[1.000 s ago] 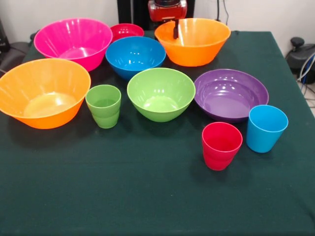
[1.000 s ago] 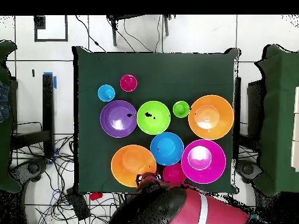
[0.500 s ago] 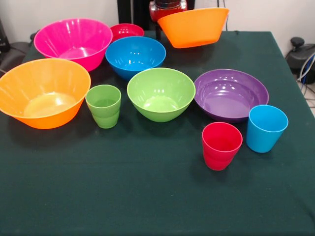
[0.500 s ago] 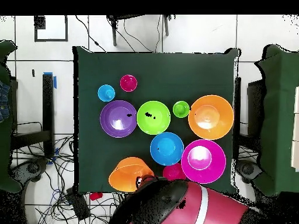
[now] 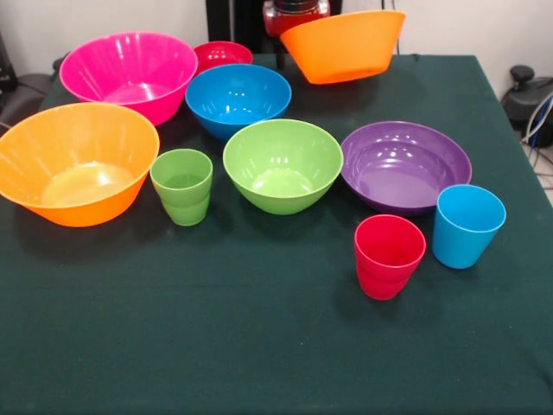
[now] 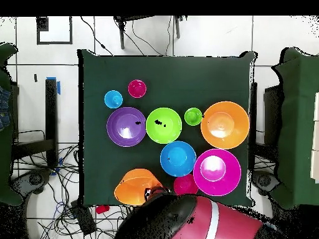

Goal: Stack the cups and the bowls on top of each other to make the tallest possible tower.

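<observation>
A dark green cloth covers the table (image 5: 259, 346), with a pale wall behind it and a white tiled floor strewn with cables around it in the overhead view. Nearest the front camera stand the red cup (image 5: 389, 256) and, just to its right, the light blue cup (image 5: 467, 226), both upright and apart from each other. Behind them sits the wide purple bowl (image 5: 405, 166), the blue cup close against its near rim. To its left is the medium green bowl (image 5: 282, 164), then the green cup (image 5: 182, 186) just beside it, and at the left edge a large orange bowl (image 5: 76, 173). Further back rest the blue bowl (image 5: 238, 98) and the large pink bowl (image 5: 129, 73), with the small red bowl (image 5: 222, 55) tucked between and behind them. No pile has been built; every one of these stands singly on the cloth. At the far side the second orange bowl (image 5: 344, 46) rests tilted, tipped up on the table in front of the robot's red arm (image 5: 295, 15). The gripper (image 6: 148, 193) is at that bowl's rim, though the fingers themselves are hidden
</observation>
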